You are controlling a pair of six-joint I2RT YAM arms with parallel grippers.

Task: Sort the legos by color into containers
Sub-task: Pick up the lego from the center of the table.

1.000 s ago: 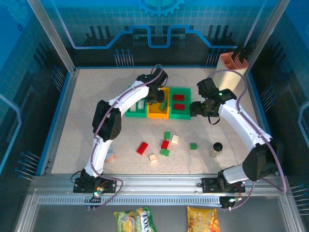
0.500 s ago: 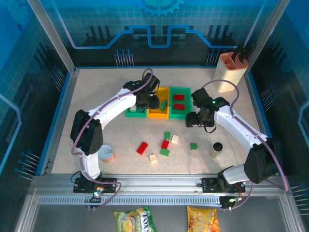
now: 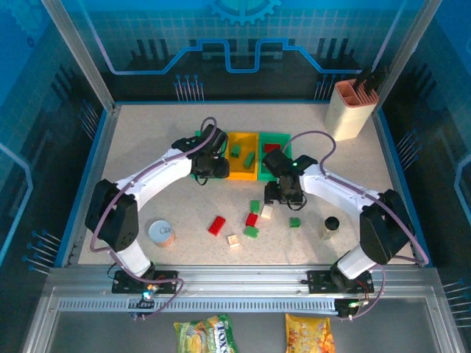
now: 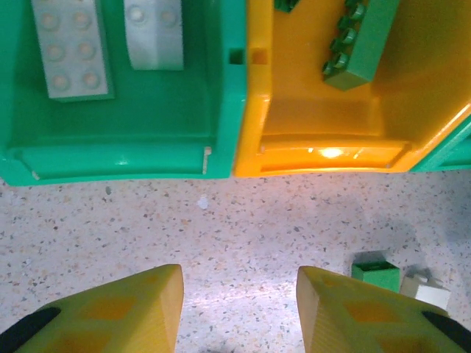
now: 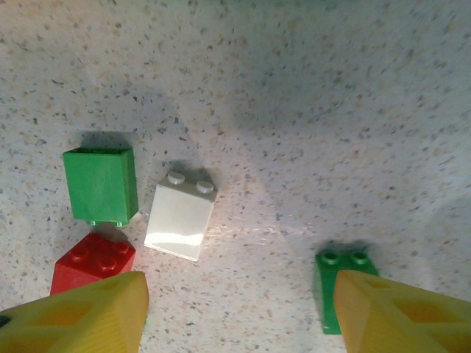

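Observation:
Three containers stand in a row. The left green bin point(image 4: 118, 158) holds two white legos point(image 4: 70, 48), and the orange bin point(image 3: 243, 168) holds two green legos point(image 4: 364, 44). A red lego point(image 3: 271, 147) lies in the right green bin point(image 3: 280, 137). My left gripper point(image 4: 239, 301) hangs open and empty over bare table just in front of the bins. My right gripper point(image 5: 239, 309) is open above loose legos: a green one point(image 5: 101, 184), a white one point(image 5: 180, 217), a red one point(image 5: 92, 261) and another green one point(image 5: 335, 283) half under its right finger.
More loose legos lie nearer the front: a red one point(image 3: 216, 225), a green one point(image 3: 251, 232) and a white one point(image 3: 233, 240). A round tin can point(image 3: 160, 233) sits front left, a dark-capped bottle point(image 3: 332, 223) front right, and a beige holder point(image 3: 352, 107) at the back right.
My left gripper has drawn back from over the orange bin to the table in front of the bins. My right gripper has swung from beside the right green bin down over the loose legos.

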